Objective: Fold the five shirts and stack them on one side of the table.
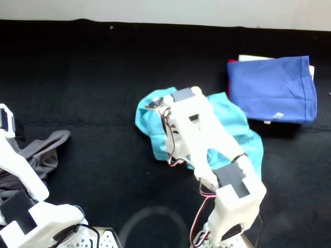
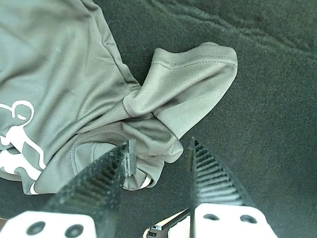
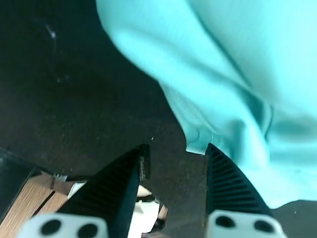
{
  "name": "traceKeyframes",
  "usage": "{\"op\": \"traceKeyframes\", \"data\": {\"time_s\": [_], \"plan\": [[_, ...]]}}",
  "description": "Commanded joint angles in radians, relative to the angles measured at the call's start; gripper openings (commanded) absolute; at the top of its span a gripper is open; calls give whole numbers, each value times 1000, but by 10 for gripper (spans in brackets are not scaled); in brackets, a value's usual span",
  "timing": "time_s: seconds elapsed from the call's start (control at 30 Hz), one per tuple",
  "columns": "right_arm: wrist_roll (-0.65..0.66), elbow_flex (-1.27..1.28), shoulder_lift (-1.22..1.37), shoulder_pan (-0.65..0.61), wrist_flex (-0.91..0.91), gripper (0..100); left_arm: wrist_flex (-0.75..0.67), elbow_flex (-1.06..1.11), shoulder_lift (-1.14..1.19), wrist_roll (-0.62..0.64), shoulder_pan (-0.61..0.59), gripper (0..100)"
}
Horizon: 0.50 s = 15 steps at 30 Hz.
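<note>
Black-clothed table (image 1: pixel 93 72) throughout. At the left gripper (image 2: pixel 161 148): jaws parted, holding nothing, poised above a crumpled grey shirt (image 2: pixel 74 74), with a folded hem just under the tips. Farther out, white print (image 2: pixel 20 129) on the grey fabric, then bare table beside it. At the right gripper (image 3: pixel 176 151): jaws likewise apart and empty, over bare table right at the edge of a rumpled teal shirt (image 3: pixel 237 74). From the high camera: grey shirt at the left edge beside the left arm (image 1: pixel 20 175), teal shirt mid-table under the right arm (image 1: pixel 207 150). At the far right, a folded blue shirt (image 1: pixel 271 88) atop a stack (image 1: pixel 248 58), with red and white edges below.
</note>
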Motion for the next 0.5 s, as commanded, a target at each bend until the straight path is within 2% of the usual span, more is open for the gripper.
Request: {"op": "traceKeyframes", "data": {"time_s": [0.0,0.2,0.4,0.47], "plan": [[6,-8,-107,15,36,181,-11,-4,-41,-8,35,181],[-21,30,-154,31,39,181,-11,-4,-41,-8,36,181],[-190,189,-153,117,-183,181,-9,-4,-41,-8,33,181],[-210,231,-153,120,-225,181,-8,-4,-41,-8,33,181]]}}
